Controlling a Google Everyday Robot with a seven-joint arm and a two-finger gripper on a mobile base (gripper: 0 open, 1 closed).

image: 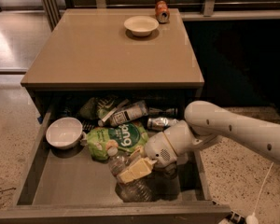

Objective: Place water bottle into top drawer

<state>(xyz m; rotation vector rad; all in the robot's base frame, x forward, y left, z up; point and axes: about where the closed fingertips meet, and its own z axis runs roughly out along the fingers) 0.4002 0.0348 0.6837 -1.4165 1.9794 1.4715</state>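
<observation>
The water bottle (127, 183), clear ribbed plastic with a white cap pointing up-left, lies tilted in the open top drawer (70, 183), near its front middle. My gripper (134, 169), with cream fingers at the end of the white arm (224, 127) that reaches in from the right, is shut on the bottle's middle, low over the drawer floor. The bottle's label is hidden by the gripper.
In the drawer: a white bowl (64, 132) at the left, a green snack bag (119, 139), a dark bottle with a black-and-white label (128, 114), a silver can (161, 122). On the tan cabinet top (98, 55): a white bowl (141, 25) and an orange soda can (162, 11).
</observation>
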